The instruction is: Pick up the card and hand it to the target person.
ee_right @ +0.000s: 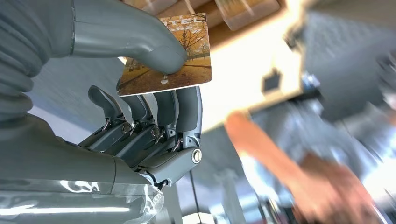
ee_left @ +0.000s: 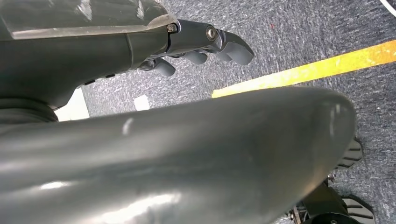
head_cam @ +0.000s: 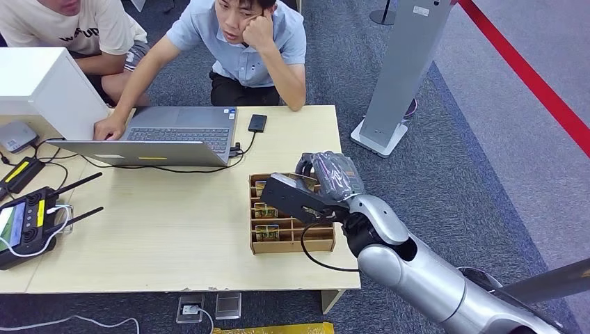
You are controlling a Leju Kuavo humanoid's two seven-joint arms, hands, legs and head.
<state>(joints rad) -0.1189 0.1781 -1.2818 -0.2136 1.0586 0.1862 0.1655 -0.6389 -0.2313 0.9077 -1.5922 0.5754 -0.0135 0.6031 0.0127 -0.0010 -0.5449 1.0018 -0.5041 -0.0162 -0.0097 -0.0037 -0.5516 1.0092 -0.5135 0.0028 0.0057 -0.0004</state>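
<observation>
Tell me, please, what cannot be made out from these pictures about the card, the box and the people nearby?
- The card: in the right wrist view the thumb covers part of its face and its print.
- The wooden box: in the head view the right hand hides its far compartments.
- The people: the right wrist view is motion-blurred, so the forearm has no clear outline.
- The left hand: the left wrist view looks at the floor.

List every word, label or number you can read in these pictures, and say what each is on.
"TEL": end of a word, its start hidden by the thumb, on the card pinched in the right hand.
Dark lettering on the white T-shirt of the person at the far left: cropped and blurred, unreadable.
Labels on the laptop, the controller and the cards in the wooden box: too small.
</observation>
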